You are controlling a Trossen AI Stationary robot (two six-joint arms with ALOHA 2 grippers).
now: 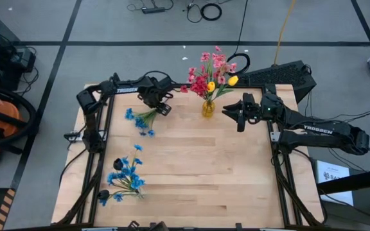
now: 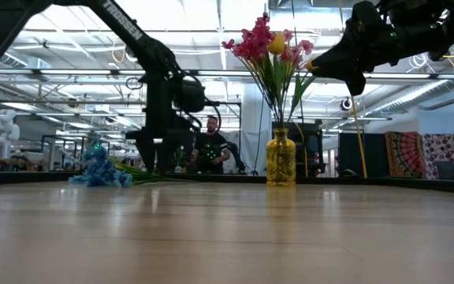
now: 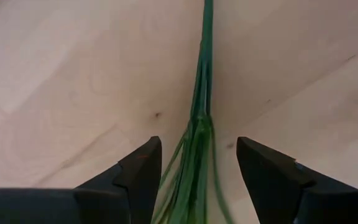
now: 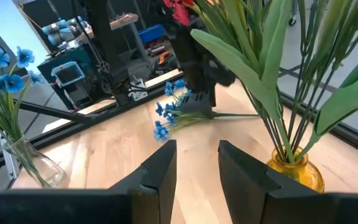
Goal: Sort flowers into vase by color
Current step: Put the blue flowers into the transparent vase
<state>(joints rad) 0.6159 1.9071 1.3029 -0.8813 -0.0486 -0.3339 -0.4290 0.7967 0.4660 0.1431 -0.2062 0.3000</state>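
A loose blue sprig [image 1: 140,120] lies flat on the table at its far left, with its green stems [image 3: 199,124] pointing toward the far edge. My left gripper [image 3: 199,146] is open above those stems, one finger on either side, touching nothing. An amber glass vase [image 1: 207,108] stands near the far edge and holds pink, red and yellow blooms [image 2: 268,43]. My right gripper [image 4: 197,149] is open and raised just right of that vase. More blue flowers [image 1: 126,176] stand in a clear glass vase [image 4: 33,165] at the near left.
Dark heads [image 1: 117,165] show among the blue flowers at the near left. Bare wood fills the table's middle and near right. The arm frames run along both side edges. A person [image 2: 209,150] stands in the room beyond the far edge.
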